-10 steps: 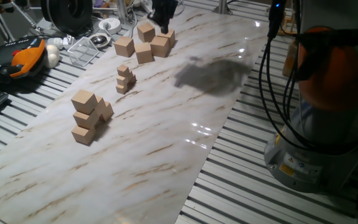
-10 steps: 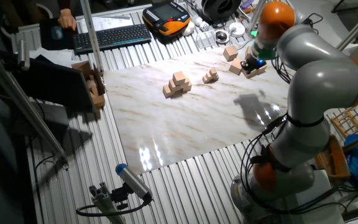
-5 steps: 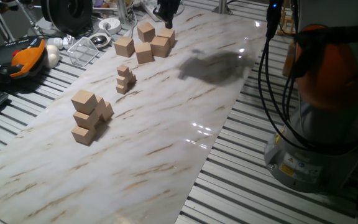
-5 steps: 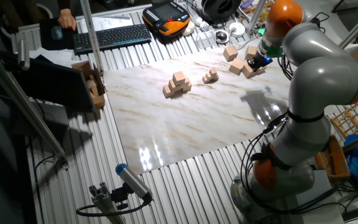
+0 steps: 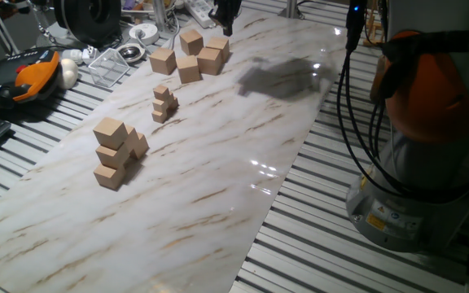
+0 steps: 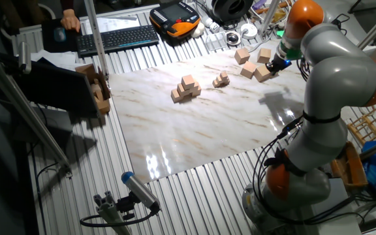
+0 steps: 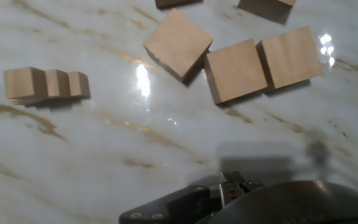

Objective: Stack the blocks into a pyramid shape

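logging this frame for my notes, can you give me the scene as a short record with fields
surface: marble board on a slatted table
loose blocks: five tan blocks near the board's far end, all resting flat
built pile: stepped pyramid of same-size blocks, mid board
small pile: much smaller cubes stacked between the two groups
gripper: raised beside the loose blocks, holding nothing visible; fingers shut
off board: keyboard, orange pendant

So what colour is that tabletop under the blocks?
White marble with tan-brown veins, clearest in the hand view.
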Robot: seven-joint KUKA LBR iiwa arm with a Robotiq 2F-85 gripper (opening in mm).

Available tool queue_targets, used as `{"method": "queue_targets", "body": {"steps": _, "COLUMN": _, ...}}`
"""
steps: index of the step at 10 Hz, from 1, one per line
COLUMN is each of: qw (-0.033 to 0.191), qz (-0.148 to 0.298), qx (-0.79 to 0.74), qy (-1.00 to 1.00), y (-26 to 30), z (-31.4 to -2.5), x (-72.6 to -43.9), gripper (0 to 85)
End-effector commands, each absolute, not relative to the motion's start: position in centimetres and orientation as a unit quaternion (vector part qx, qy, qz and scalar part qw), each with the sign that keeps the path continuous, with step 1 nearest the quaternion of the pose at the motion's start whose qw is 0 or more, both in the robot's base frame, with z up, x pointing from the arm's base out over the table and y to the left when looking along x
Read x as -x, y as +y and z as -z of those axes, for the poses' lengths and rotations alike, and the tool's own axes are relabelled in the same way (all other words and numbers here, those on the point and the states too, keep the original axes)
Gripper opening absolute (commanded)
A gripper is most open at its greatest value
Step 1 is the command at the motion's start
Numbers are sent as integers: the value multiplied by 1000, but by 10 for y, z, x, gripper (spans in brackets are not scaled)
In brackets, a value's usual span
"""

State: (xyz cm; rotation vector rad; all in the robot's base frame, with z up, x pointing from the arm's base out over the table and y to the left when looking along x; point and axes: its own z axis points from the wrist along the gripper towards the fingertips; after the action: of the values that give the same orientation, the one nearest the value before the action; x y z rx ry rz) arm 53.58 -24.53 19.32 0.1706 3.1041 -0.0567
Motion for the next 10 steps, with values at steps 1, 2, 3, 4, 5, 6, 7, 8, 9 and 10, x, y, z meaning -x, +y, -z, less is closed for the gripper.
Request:
{"method": "queue_targets", "body": {"steps": 1, "qw": 16, "qz": 15, "qx": -52, "qy": 998, "y": -251, "z": -190, "x": -535, "gripper": 0}}
{"method": "queue_targets", "body": {"steps": 2, "qw": 18, "qz": 14, "qx": -48, "qy": 999, "y": -257, "z": -185, "x": -533, "gripper": 0}}
{"method": "queue_targets", "body": {"steps": 3, "qw": 18, "qz": 16, "qx": -45, "qy": 999, "y": -261, "z": -182, "x": -533, "gripper": 0}}
{"method": "queue_targets", "body": {"steps": 4, "qw": 18, "qz": 18, "qx": -45, "qy": 999, "y": -264, "z": -180, "x": -532, "gripper": 0}}
{"method": "queue_targets", "body": {"steps": 5, "qw": 18, "qz": 19, "qx": -43, "qy": 999, "y": -269, "z": -178, "x": -533, "gripper": 0}}
{"method": "queue_targets", "body": {"steps": 6, "qw": 16, "qz": 19, "qx": -39, "qy": 999, "y": -274, "z": -177, "x": -533, "gripper": 0}}
{"method": "queue_targets", "body": {"steps": 7, "qw": 13, "qz": 12, "qx": -34, "qy": 999, "y": -279, "z": -175, "x": -534, "gripper": 0}}
{"method": "queue_targets", "body": {"steps": 8, "qw": 11, "qz": 9, "qx": -31, "qy": 999, "y": -283, "z": -174, "x": -536, "gripper": 0}}
{"method": "queue_targets", "body": {"steps": 9, "qw": 10, "qz": 10, "qx": -29, "qy": 999, "y": -286, "z": -174, "x": -537, "gripper": 0}}
{"method": "queue_targets", "body": {"steps": 10, "qw": 10, "qz": 12, "qx": -29, "qy": 999, "y": -287, "z": -172, "x": -537, "gripper": 0}}
